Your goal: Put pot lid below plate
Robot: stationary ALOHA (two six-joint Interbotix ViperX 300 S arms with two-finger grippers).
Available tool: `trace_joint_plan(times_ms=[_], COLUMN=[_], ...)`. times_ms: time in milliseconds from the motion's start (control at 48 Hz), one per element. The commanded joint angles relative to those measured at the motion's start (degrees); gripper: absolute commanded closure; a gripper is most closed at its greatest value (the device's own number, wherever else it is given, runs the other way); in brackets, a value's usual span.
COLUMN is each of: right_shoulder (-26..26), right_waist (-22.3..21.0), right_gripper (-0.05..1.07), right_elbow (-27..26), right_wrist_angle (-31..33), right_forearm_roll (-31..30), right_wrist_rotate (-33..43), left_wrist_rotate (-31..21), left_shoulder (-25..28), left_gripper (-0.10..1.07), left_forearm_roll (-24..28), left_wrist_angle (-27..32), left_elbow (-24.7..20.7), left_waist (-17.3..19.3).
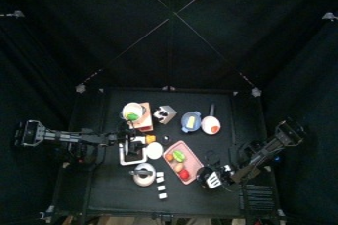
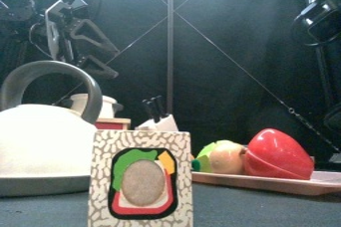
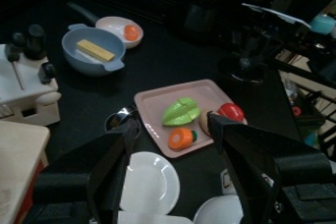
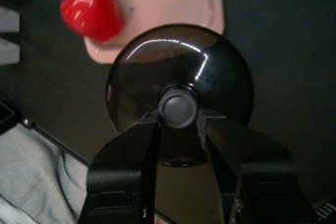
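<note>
A small white pan with an orange-red toy in it lies beside the blue pot (image 3: 92, 49) at the back of the table; the top view shows the pan (image 1: 211, 125) right of the blue pot (image 1: 193, 122). A white plate (image 3: 151, 179) lies under my left gripper (image 3: 174, 174), whose jaws stand wide open and empty. My right gripper (image 4: 180, 122) is open over the pot lid, a dark glossy knobbed disc (image 4: 171, 71), its tips either side of the knob. In the top view the right gripper (image 1: 215, 178) is at the table's front right, at the pot lid.
A pink tray (image 3: 157, 98) holds a red pepper (image 3: 234, 112), a green vegetable and an orange one. A silver-grey kettle (image 2: 47, 121) and a printed box (image 2: 140, 176) stand near the front edge. More toys crowd the back left (image 1: 132, 111).
</note>
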Motion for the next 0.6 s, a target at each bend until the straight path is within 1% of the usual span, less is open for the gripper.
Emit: trace_joint_plan(times_ms=[0, 188, 250, 396, 583], right_shoulder=[4.13, 10.20, 11.51, 13.10, 13.71], right_waist=[1.67, 1.76, 1.76, 1.67, 1.23], right_gripper=[0.42, 0.42, 0.42, 0.41, 0.41], right_elbow=[-4.48, -8.00, -8.53, -9.58, -9.14], right_wrist_angle=[-0.09, -0.18, -0.44, -0.79, -0.79], right_forearm_roll=[-0.09, -0.09, 0.00, -0.18, -0.18], right_wrist_rotate=[-0.62, -2.37, -2.37, -2.37, -2.46], left_wrist_rotate=[0.00, 0.00, 0.00, 0.00, 0.00], left_shoulder=[-0.18, -0.18, -0.18, -0.18, -0.18], left_gripper=[0.04, 0.04, 0.04, 0.04, 0.04], left_forearm_roll=[-0.53, -1.05, -1.05, -1.05, -1.05], left_wrist_angle=[-0.53, -0.62, -0.53, -0.53, -0.53], left_elbow=[-0.62, -0.44, -0.35, -0.18, -0.18], left_waist=[-0.26, -0.35, -0.62, -0.62, -0.79])
